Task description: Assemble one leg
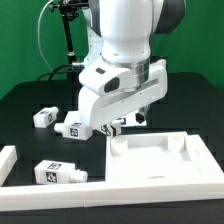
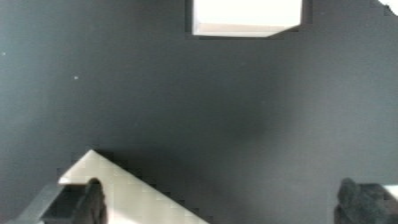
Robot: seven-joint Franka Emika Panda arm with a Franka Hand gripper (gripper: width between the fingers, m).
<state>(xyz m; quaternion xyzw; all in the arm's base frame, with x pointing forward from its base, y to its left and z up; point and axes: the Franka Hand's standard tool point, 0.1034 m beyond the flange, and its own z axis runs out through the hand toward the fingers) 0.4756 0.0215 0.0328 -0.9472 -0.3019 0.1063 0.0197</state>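
Four white legs with black-and-white tags lie on the black table in the exterior view: two (image 1: 43,116) at the left, one (image 1: 72,127) close beside the gripper, one (image 1: 57,172) near the front left. My gripper (image 1: 120,124) hangs low over the table between the second leg and the large white panel (image 1: 160,160). In the wrist view the gripper (image 2: 219,205) is open and empty, its dark fingertips (image 2: 75,200) wide apart. A corner of the panel (image 2: 134,195) lies under one finger. A white square-sectioned block (image 2: 244,17), with no tag showing, lies ahead.
A white raised L-shaped border (image 1: 15,165) runs along the front left of the table. A black stand with cables (image 1: 68,40) rises behind the arm. The panel has a raised rim and fills the front right.
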